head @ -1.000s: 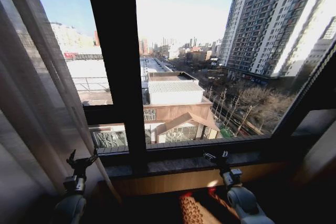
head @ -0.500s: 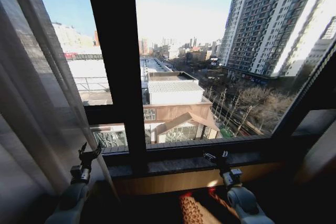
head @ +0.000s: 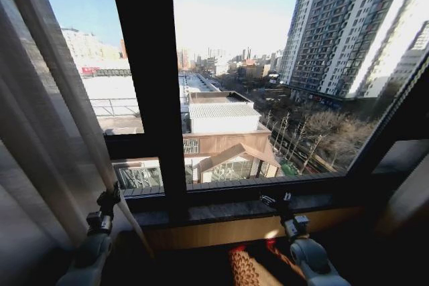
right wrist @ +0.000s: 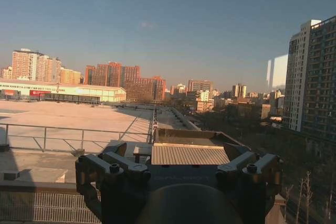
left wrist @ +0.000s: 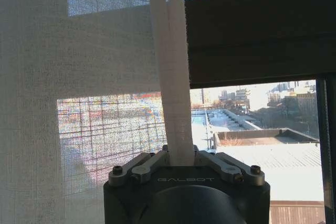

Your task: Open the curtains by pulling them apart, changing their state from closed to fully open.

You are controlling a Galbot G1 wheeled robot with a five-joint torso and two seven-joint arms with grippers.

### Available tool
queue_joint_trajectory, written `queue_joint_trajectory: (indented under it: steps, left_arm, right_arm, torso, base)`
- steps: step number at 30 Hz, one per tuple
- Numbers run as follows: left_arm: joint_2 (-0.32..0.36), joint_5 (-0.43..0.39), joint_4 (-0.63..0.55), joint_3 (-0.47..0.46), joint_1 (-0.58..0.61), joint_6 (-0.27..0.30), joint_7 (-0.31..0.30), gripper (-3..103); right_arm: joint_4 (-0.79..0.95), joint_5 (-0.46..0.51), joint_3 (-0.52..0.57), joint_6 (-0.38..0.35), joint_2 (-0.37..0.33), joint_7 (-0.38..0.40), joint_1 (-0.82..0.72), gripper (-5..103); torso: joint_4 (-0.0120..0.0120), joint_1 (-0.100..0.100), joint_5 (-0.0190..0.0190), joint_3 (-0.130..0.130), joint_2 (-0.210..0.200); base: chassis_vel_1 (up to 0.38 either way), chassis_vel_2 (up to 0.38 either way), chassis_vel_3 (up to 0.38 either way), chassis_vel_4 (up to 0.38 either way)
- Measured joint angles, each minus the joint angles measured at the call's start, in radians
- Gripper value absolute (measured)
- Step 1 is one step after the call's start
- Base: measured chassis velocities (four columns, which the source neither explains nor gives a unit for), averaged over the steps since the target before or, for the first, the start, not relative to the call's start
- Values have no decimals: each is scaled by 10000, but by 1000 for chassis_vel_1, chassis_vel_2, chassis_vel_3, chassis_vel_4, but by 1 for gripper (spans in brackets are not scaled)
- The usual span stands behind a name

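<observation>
Your curtains point(head: 47, 132) hang bunched at the window's point(head: 268, 65) left side. Your left gripper point(head: 107, 200) reaches up from below, jaws closed on the curtain's inner edge. Your right gripper point(head: 276, 201) points at the sill point(head: 228, 211), jaws spread open.

A: What is recorded at the window?

B: A dark, wide vertical window mullion point(head: 149, 85) is noted, crossed by a dark horizontal bar point(head: 134, 145). A dark stone sill point(head: 228, 211) is seen along the bottom, with a light wooden panel point(head: 221, 231) under it.

A: And outside?

B: A low brown building with a pale ribbed roof point(head: 224, 120) is observed near the middle. A tall grey apartment tower point(head: 342, 31) is logged at the right. Bare trees point(head: 328, 135) are seen at its foot, and clear blue sky point(right wrist: 168, 19) is noted above.
</observation>
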Motion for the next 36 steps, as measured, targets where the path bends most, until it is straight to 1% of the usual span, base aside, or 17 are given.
queue_joint_trajectory:
  steps: [1, 2, 22, 28, 36]
  left_arm:
    - [-2, 2, 13, -9, -4, -4, -1, 3]
    - [-4, 5, 22, -16, -9, -7, -1, 1]
    - [-34, 14, 94, -202, 32, -73, -18, 0]
    - [-87, 36, 67, -237, 100, -116, -17, 0]
    - [-174, 64, 70, -346, 193, -208, -17, 0]
  right_arm:
    - [0, 0, 0, 0, 0, 0, 0, 100]
    - [0, 0, 0, 0, 0, 0, 1, 100]
    - [-1, 0, 0, 0, -1, 0, 0, 100]
    - [0, 0, 0, 0, -1, 0, 0, 100]
    - [0, 0, 0, 0, -1, 0, 0, 100]
  torso:
    - [0, 0, 0, 0, 0]
    - [0, 0, 0, 0, 0]
    - [-1, 0, 0, 0, 0]
    - [-2, 0, 1, 0, 0]
    - [1, -1, -2, -2, 1]
  base:
    - [0, 0, 0, 0]
    - [0, 0, 0, 0]
    - [14, 13, -14, -16]
    - [156, 152, -159, -158]
    - [263, 277, -262, -259]
